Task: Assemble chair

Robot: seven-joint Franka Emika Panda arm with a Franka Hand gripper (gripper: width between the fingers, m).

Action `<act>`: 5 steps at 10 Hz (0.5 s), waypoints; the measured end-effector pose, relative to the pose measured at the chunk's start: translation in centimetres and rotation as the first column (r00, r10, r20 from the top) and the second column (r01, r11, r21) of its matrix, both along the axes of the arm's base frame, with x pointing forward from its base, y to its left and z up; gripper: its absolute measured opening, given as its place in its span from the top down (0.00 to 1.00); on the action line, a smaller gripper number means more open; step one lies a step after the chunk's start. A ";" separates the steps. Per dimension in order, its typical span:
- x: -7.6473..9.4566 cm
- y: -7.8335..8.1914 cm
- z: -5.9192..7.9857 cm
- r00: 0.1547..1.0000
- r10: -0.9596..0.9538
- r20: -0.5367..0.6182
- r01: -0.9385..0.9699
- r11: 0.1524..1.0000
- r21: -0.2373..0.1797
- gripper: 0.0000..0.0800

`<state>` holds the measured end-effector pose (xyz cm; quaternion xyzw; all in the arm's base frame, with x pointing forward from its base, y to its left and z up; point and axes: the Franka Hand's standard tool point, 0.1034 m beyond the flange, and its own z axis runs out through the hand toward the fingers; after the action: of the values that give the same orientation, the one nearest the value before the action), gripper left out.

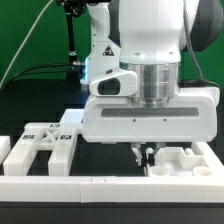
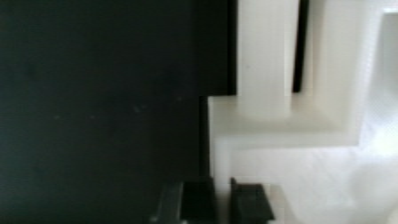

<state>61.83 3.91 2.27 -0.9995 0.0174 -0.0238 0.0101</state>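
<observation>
Lying with its edge between the closed jaws, white chair part (image 2: 276, 125), gripped.

Bare dark table (image 1: 100, 152) forms an open lane between the slotted frame (image 1: 45, 140) on the exterior view's left and the recessed white part (image 1: 185, 160) on its right, where the closed gripper (image 1: 144, 157) grips that part's edge. A long border bar (image 1: 110, 185) walls the near side. From the wrist, the table (image 2: 107, 100) lies unobstructed on one side of the fingers (image 2: 251, 200); the white part (image 2: 285, 140) blocks the other.
</observation>
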 end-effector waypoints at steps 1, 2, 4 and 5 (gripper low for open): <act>0.0 0.0 0.0 1.000 0.000 0.000 0.000 1.000 0.000 0.96; 0.0 0.0 0.0 1.000 0.000 0.000 0.000 1.000 0.000 0.74; 0.0 0.0 0.0 1.000 0.000 0.000 0.000 1.000 0.000 0.58; 0.0 0.0 0.0 1.000 0.000 0.000 0.000 1.000 0.000 0.34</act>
<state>61.82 3.92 2.27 -0.9995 0.0173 -0.0238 0.0102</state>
